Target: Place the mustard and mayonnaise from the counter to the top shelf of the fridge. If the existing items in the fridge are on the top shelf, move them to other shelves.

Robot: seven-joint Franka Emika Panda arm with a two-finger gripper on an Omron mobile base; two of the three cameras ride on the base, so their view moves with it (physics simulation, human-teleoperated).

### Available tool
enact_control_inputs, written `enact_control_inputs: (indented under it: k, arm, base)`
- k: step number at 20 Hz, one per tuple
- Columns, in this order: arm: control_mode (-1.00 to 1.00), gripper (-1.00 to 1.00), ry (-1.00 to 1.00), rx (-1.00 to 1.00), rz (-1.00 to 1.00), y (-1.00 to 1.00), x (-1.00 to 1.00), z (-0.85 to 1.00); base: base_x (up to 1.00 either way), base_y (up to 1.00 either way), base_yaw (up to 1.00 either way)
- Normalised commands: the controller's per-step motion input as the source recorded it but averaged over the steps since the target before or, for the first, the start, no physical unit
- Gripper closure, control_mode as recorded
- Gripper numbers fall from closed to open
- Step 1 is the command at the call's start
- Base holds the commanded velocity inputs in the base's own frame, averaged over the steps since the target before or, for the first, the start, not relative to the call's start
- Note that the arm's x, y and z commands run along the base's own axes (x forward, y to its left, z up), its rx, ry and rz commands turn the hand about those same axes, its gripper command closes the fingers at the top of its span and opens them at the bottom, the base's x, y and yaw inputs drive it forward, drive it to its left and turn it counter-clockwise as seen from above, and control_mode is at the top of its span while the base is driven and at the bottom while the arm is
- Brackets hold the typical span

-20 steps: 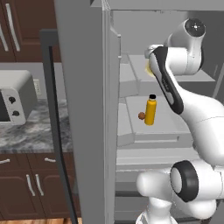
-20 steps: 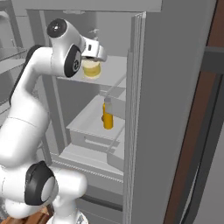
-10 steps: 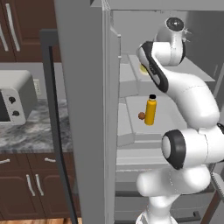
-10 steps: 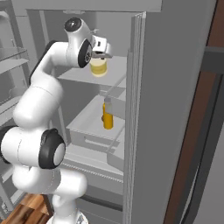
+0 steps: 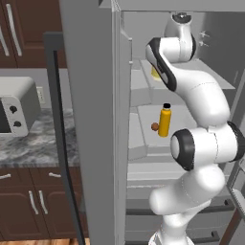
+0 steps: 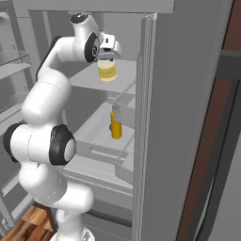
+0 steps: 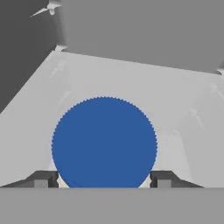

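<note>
The gripper [image 6: 107, 58] points straight down inside the fridge [image 6: 188, 117], with its two fingers [image 7: 41, 179] on either side of the mayonnaise [image 6: 107, 71], grasping the jar near its lid. From the hand view the blue lid [image 7: 104, 142] sits squarely between the dark tips, one at each edge of the jar, and the pale shelf spreads out beneath it to the grey back wall. In the right base view the cream body of the jar hangs under the gripper, its base at or just above the top shelf [image 6: 89, 80]; whether it touches the plate cannot be told. In the left base view most of the jar is hidden behind the arm, and only a sliver of pale yellow shows at the arm's left edge.

One level down, the bottle [image 6: 115, 124] with the black cap stands upright on a lower shelf [image 6: 94, 134] with a raised front lip. In the left base view the same bottle [image 5: 164, 121] has a small brown ball [image 5: 154, 127] just beside it, on its left.

Left of the fridge's open door [image 5: 91, 119], the counter [image 5: 33, 143] runs over dark cabinets [image 5: 28, 203] with silver handles, and a microwave [image 5: 16, 107] stands on the slab.
</note>
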Motion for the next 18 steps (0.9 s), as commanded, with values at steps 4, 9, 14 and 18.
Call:
enact_control_inputs:
  k: [4,9,14,18]
  arm:
    - [-1.00,-1.00,-0.01,0.00,0.00,0.00,0.05,-0.04]
    - [-1.00,-1.00,0.00,0.00,0.00,0.00,0.02,0.00]
    - [-1.00,-1.00,0.00,0.00,0.00,0.00,0.07,0.00]
    - [-1.00,-1.00,-0.09,0.00,0.00,0.00,-0.07,0.00]
  base:
    - [0.00,0.00,0.00]
    - [0.00,0.00,0.00]
    - [0.00,0.00,0.00]
    - [0.00,0.00,0.00]
